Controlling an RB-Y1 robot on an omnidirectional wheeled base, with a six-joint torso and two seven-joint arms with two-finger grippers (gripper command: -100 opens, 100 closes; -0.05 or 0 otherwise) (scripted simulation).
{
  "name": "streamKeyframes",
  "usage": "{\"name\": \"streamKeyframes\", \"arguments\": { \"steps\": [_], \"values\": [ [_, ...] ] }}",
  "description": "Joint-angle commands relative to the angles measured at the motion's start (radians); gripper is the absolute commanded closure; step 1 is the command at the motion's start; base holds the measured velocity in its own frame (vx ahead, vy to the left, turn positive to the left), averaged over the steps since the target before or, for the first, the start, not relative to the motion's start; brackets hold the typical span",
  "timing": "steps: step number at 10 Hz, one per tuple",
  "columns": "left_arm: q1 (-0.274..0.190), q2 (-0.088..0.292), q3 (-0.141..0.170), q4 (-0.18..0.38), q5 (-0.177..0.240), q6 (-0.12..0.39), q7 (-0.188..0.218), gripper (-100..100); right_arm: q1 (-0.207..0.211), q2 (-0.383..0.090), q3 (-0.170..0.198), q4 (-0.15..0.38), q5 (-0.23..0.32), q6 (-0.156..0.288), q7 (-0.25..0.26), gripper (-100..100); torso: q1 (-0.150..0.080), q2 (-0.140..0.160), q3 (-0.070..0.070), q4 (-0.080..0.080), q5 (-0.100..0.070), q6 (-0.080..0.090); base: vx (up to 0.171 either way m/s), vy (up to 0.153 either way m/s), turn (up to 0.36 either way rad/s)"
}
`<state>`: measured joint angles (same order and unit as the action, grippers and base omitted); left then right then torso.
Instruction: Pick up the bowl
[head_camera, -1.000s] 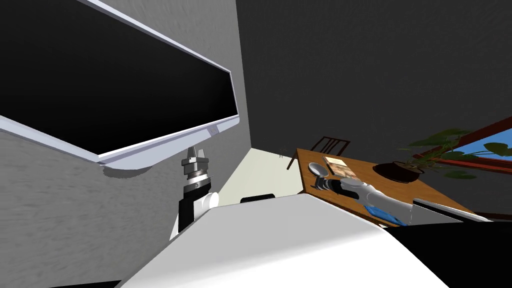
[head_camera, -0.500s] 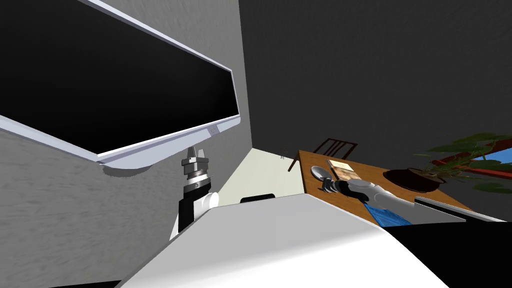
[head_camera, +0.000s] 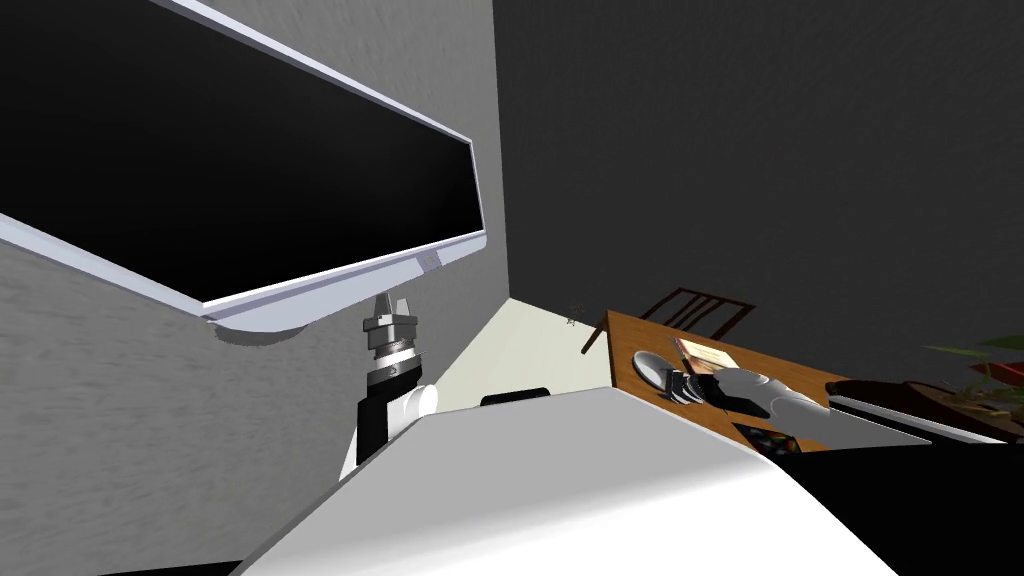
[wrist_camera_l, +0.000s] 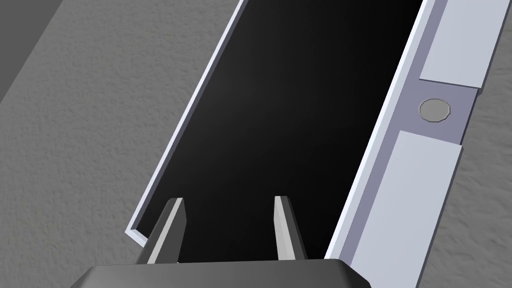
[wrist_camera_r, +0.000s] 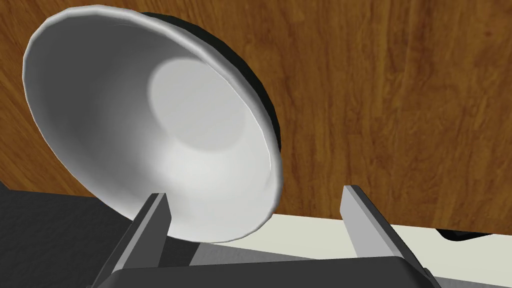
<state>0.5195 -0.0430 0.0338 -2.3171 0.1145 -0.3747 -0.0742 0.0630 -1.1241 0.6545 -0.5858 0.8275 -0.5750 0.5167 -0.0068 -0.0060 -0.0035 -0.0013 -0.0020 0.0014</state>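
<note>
Since a second ago my own view has swung, so the whole scene sits shifted in the head view, and the right hand (head_camera: 681, 384) has drawn up closer to the bowl (head_camera: 650, 367).

That bowl (wrist_camera_r: 150, 140) is plain white and shallow, with a flat round bottom, and it rests upright on a brown wooden table (wrist_camera_r: 400, 100), close to the table's edge. In the right wrist view pale floor and a dark patch show just past the bowl's near rim.

The right hand (wrist_camera_r: 255, 194) is spread wide and pinches nothing. One of its fingers (wrist_camera_r: 152, 225) overlaps the bowl's near rim, and part of that rim reaches into the gap. The other finger stands clear of the bowl, over bare wood. Whether the first finger touches the rim cannot be told.

Beyond the bowl in the head view, a book (head_camera: 708, 353) lies flat on the table (head_camera: 630, 335), just beside the bowl. A dark wooden chair (head_camera: 705, 307) stands past the bowl at the table's far side. A leafy plant (head_camera: 990, 344) sits well apart from the bowl.

The left hand (head_camera: 392, 303) is raised well away from the bowl, and its fingers (wrist_camera_l: 175, 225) stand apart with nothing between them.
</note>
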Motion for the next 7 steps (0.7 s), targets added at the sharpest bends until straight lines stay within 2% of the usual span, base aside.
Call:
{"name": "streamKeyframes", "arguments": {
  "steps": [1,2,3,7],
  "values": [
    [0.0,0.0,0.0,0.0,0.0,0.0,0.0,0,0.0,0.0,0.0,0.0,0.0,0.0,0.0,-100,0.0,0.0,0.0,0.0,0.0,0.0,0.022,-0.032,0.007],
    [0.0,0.0,0.0,0.0,0.0,0.0,0.0,0,-0.001,0.001,-0.001,0.005,0.0,-0.004,0.003,0,0.004,0.003,0.002,0.001,0.001,0.0,0.006,-0.008,0.002],
    [0.0,0.0,0.0,0.0,0.0,0.0,0.0,0,0.008,0.001,0.027,-0.009,-0.037,0.024,-0.001,-100,0.006,0.005,0.003,0.001,0.002,0.0,-0.019,-0.024,0.14],
    [0.0,0.0,0.0,0.0,0.0,0.0,0.0,0,0.025,0.001,0.081,-0.035,-0.11,0.078,-0.009,-100,0.006,0.009,0.005,0.002,0.001,0.0,-0.043,-0.035,0.116]
  ]
}}
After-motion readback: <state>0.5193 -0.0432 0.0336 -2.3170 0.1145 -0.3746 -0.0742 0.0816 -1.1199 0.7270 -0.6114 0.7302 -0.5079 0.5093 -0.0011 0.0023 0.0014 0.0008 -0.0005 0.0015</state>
